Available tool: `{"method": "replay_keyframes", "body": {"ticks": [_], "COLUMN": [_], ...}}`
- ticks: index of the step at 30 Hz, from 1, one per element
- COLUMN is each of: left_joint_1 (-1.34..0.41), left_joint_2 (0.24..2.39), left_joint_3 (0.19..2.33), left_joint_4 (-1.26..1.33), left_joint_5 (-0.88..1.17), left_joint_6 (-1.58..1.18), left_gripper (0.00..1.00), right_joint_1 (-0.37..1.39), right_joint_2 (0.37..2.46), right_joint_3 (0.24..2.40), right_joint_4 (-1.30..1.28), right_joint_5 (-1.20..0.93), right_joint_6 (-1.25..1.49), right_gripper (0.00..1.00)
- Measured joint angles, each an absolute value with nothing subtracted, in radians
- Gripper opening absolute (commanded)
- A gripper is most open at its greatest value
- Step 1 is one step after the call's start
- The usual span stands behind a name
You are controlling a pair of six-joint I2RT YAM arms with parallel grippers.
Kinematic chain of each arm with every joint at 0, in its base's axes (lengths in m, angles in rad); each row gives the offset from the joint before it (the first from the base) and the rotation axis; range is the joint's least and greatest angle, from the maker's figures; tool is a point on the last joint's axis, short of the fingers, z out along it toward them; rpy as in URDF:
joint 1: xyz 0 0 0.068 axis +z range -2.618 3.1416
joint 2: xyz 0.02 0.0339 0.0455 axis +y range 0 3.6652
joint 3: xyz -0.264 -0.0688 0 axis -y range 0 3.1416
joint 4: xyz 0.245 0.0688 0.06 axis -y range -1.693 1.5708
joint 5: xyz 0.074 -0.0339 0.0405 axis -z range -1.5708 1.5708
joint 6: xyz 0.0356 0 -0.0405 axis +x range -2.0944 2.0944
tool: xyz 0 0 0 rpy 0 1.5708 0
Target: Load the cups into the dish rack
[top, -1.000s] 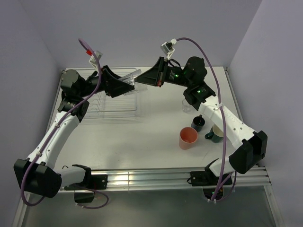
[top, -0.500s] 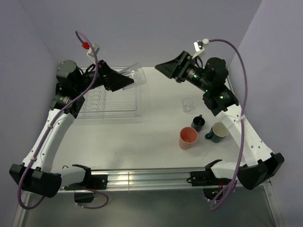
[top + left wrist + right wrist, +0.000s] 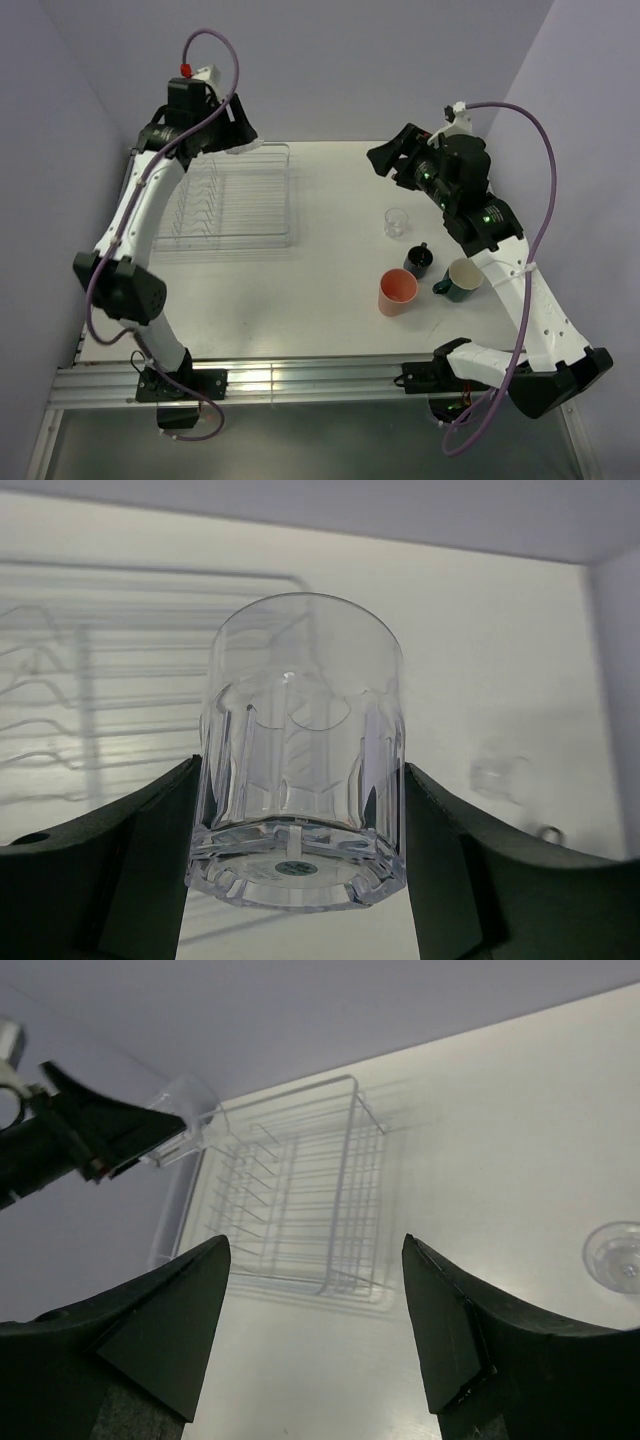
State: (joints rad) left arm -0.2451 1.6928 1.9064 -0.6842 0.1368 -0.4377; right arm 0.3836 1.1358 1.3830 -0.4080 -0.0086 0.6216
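**1 glass aloft over the rack, 4 cups on the table**

Start with the white table (image 3: 330, 290), which carries everything you see. On its far left part sits the clear wire dish rack (image 3: 235, 205), a wide rectangle of thin bars with a transparent rim. None of the cups is inside it.

Your left arm reaches up and over to the rack's far edge. There the left gripper (image 3: 235, 135) hangs in the air above the bars. Its wrist view shows both fingers (image 3: 120, 870) pressed against opposite sides of a clear faceted glass tumbler (image 3: 300, 740). They grip it near its thick base, which faces the camera while the mouth points away.

Your right arm is raised over the far right part of the table. The right gripper (image 3: 315, 1330) is spread wide with nothing between its fingers, well apart from the rack and from every cup.

The other 4 cups stand upright in a loose cluster on the right half. The salmon-pink plastic tumbler (image 3: 397, 292) is nearest you. The teal mug with a cream inside (image 3: 460, 280) stands just to its right. The small dark navy mug (image 3: 418, 260) sits between them, slightly farther back. The small clear glass (image 3: 396, 222) is farthest from you, apart from the other 3.
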Motion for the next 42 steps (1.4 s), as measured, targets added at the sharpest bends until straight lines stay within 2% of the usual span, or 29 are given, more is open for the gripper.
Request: {"method": "replay_keyframes", "body": {"ticks": [6, 10, 20, 32, 42], "left_joint_1": [-0.244, -0.244, -0.241, -0.210, -0.208], "left_joint_2": [1.986, 2.100, 2.205, 2.307, 2.317], "left_joint_3": [2.064, 2.133, 2.180, 2.207, 2.207], "left_joint_4": [-0.862, -0.939, -0.979, -0.985, -0.983], "left_joint_5": [-0.076, -0.160, -0.237, -0.255, -0.257], "left_joint_6": [-0.385, -0.364, -0.340, -0.334, -0.334], "left_gripper": [0.00, 0.00, 0.00, 0.09, 0.39], "right_joint_1": [0.384, 0.384, 0.384, 0.384, 0.384], "right_joint_2": [1.136, 1.135, 1.137, 1.152, 1.169], "right_joint_3": [1.354, 1.332, 1.299, 1.266, 1.250], "right_joint_4": [-0.460, -0.469, -0.479, -0.477, -0.473], "right_joint_5": [0.012, 0.011, 0.008, 0.007, -0.021], "right_joint_6": [0.583, 0.570, 0.554, 0.534, 0.532], "right_gripper": [0.77, 0.77, 0.77, 0.77, 0.77]}}
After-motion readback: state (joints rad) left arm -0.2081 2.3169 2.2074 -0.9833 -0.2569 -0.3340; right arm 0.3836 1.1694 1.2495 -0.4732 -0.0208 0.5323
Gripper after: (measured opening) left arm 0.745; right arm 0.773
